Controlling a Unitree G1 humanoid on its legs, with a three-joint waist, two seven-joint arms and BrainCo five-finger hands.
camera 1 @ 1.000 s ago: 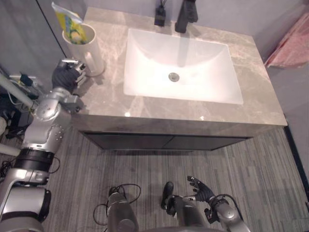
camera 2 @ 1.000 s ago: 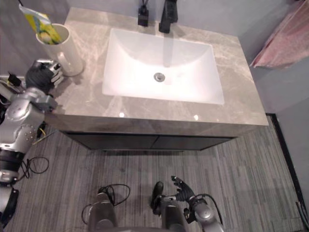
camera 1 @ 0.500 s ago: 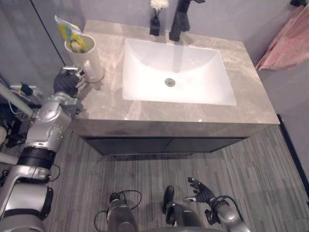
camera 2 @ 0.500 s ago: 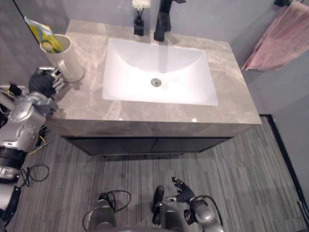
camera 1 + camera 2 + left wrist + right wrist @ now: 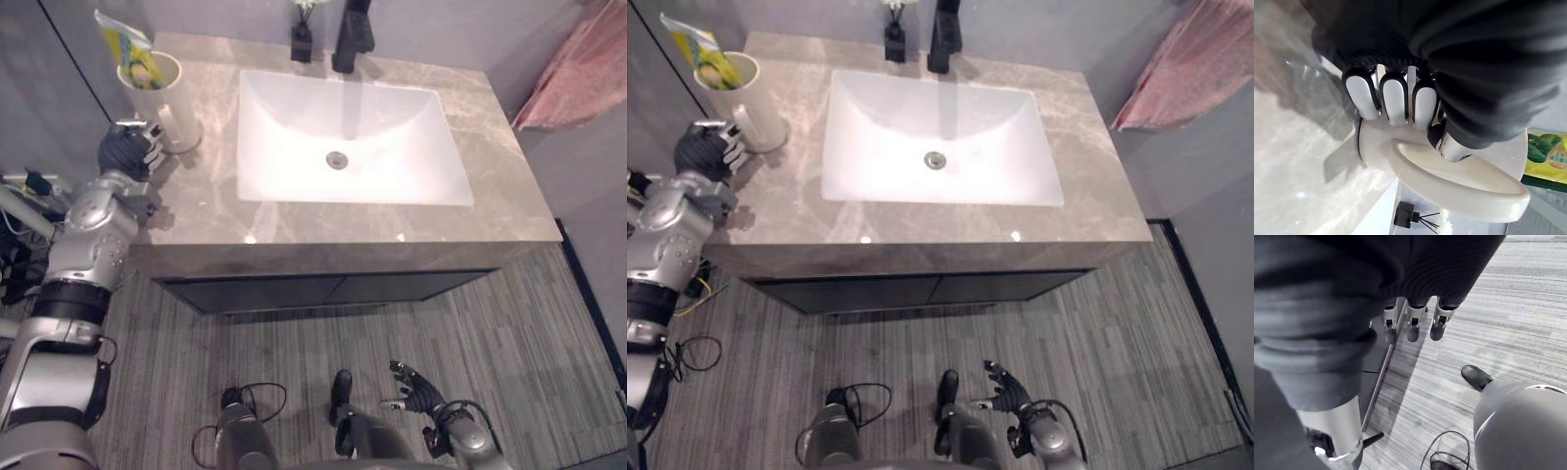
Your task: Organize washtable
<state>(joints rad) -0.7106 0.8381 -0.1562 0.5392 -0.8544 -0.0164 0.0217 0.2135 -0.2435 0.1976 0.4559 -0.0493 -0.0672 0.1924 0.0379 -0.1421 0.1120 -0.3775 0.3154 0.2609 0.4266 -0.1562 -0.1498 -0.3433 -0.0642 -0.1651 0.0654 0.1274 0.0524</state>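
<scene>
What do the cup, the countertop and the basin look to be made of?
Cup: glossy cream ceramic or plastic, smooth with soft highlights.
Countertop: polished grey-brown stone or stone-look, veined, with bright reflections.
Basin: glossy white, likely ceramic, even sheen.

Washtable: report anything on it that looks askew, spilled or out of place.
One thing stands out: the yellow-green packet leans at a tilt out of the cream cup at the back left corner, poking well above its rim. The cup itself stands upright, the sink is bare, and no spill shows on the countertop.
</scene>
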